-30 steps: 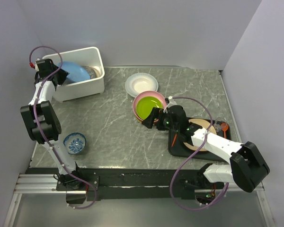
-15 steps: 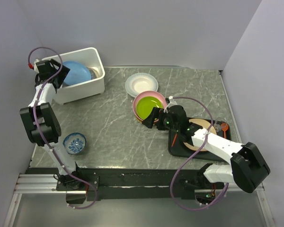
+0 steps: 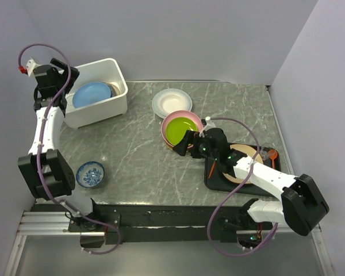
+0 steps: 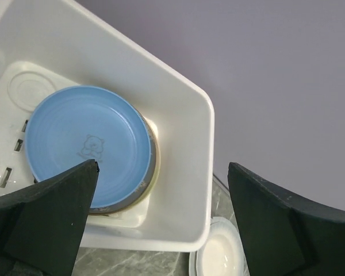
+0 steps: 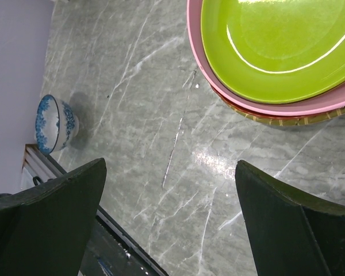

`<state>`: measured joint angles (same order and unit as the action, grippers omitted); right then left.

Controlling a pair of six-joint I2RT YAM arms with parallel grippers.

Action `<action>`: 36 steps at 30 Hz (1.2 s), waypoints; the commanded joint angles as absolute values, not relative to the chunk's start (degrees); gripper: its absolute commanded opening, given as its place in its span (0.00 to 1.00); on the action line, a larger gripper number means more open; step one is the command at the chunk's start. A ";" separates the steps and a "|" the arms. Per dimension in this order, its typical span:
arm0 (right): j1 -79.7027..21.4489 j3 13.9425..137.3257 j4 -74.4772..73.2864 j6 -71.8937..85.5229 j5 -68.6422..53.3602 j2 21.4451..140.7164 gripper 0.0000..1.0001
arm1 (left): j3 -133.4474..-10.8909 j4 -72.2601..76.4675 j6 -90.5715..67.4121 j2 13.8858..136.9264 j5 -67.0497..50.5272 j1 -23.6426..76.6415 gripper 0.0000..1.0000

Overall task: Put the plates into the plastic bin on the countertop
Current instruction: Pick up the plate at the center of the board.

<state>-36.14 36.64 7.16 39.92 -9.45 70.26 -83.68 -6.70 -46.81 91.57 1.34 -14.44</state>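
The left tool (image 4: 162, 167) has just let go. A second ago its fingers were down at the near wall of the plastic bin (image 3: 103, 109), on the light blue plate (image 4: 86, 146), which stood tilted. Now they are spread wide with nothing between them, and the arm has risen and pulled back over the far left corner of the worktop (image 3: 138, 155). The plate now lies flat on the bin floor, on top of at least 1 other plate whose rim shows at its right side. Which plate that is I cannot tell.

So this plate counts as placed, and the left arm looks free to fetch another.

The right tool (image 5: 171, 164) has barely moved. It hangs wide open and empty over bare stone just beside the stack near the middle of the worktop. There, the green plate (image 3: 181, 129) sits in the pink plate (image 3: 167, 123), with more rims under them.

A white plate (image 3: 171, 102) lies toward the far edge, apart from the stack. Most of the plates are still outside the bin, so the task seems well short of done.
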 commanded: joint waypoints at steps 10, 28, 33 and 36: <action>-34.55 38.76 4.22 38.32 -4.84 67.42 1.00 | -88.24 -9.75 -38.77 89.47 0.44 -2.83 0.99; -26.64 35.94 0.62 37.97 -2.11 62.66 1.00 | -81.92 -8.96 -33.66 91.14 -12.83 15.81 0.98; -24.96 37.79 1.40 36.57 -2.99 65.30 1.00 | -76.82 -7.91 -33.75 90.79 -14.32 19.68 0.98; -23.91 39.37 2.81 36.12 -4.48 68.98 0.99 | -73.66 -6.86 -34.80 90.70 -15.38 21.44 0.97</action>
